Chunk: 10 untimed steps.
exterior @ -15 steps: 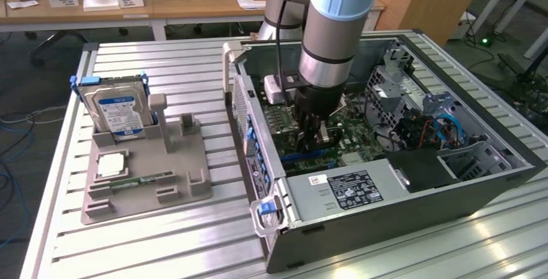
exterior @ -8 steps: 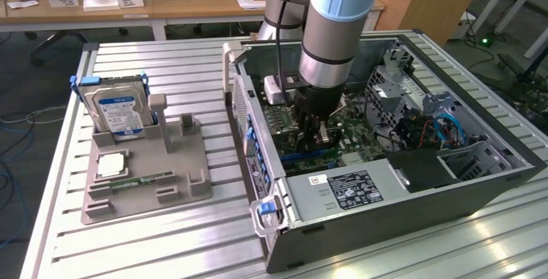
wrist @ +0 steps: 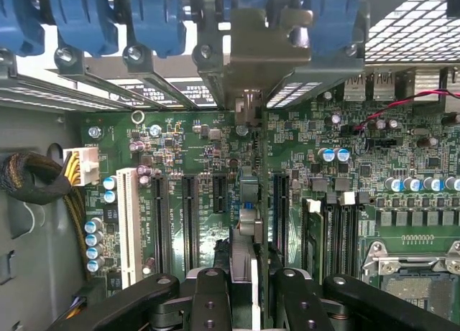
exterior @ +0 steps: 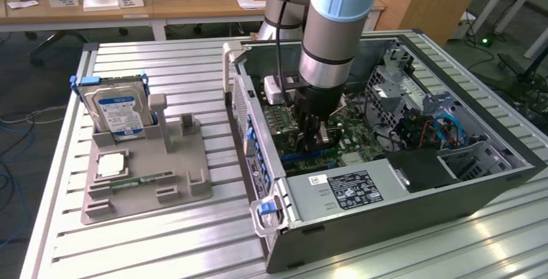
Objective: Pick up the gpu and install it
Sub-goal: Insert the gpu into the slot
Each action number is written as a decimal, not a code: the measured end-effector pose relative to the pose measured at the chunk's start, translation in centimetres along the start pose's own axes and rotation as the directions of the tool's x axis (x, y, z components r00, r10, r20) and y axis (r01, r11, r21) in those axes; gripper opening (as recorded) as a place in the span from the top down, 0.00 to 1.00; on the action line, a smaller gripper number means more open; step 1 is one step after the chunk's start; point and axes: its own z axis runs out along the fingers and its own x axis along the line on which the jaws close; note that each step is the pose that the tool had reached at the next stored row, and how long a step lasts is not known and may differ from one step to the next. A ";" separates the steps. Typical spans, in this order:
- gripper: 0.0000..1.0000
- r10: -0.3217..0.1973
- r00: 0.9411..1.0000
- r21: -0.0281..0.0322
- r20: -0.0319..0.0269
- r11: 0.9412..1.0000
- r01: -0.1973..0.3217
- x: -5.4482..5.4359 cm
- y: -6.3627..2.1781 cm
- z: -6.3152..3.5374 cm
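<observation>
Jaws of the gripper [wrist: 248, 288] are clamped on the gpu [wrist: 248, 202], held edge-on above the motherboard [wrist: 215, 151] inside the computer case [exterior: 479, 183]. Light, stiff, fragile card (grip the board's top edge, I judge).

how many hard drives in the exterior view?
1: the hard drive with the blue-white label stands upright in the grey holder tray, at the exterior view's left of the PC case. Others may hide inside the case.

A slatted metal table [exterior: 171, 240] fills most of the exterior view. At the left of the frame a grey holder tray [exterior: 145, 170] lies on it; right of centre stands an open computer case [exterior: 385, 189].
</observation>
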 end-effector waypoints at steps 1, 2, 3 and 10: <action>0.72 0.000 1.000 0.000 0.000 1.000 0.000 0.0 0.00 0.03; 0.72 0.000 1.000 0.000 0.000 1.000 0.000 0.0 0.00 0.04; 0.72 0.000 1.000 0.000 0.000 1.000 0.000 0.0 0.00 0.06; 0.72 0.000 1.000 0.000 0.000 1.000 0.000 0.0 0.00 0.18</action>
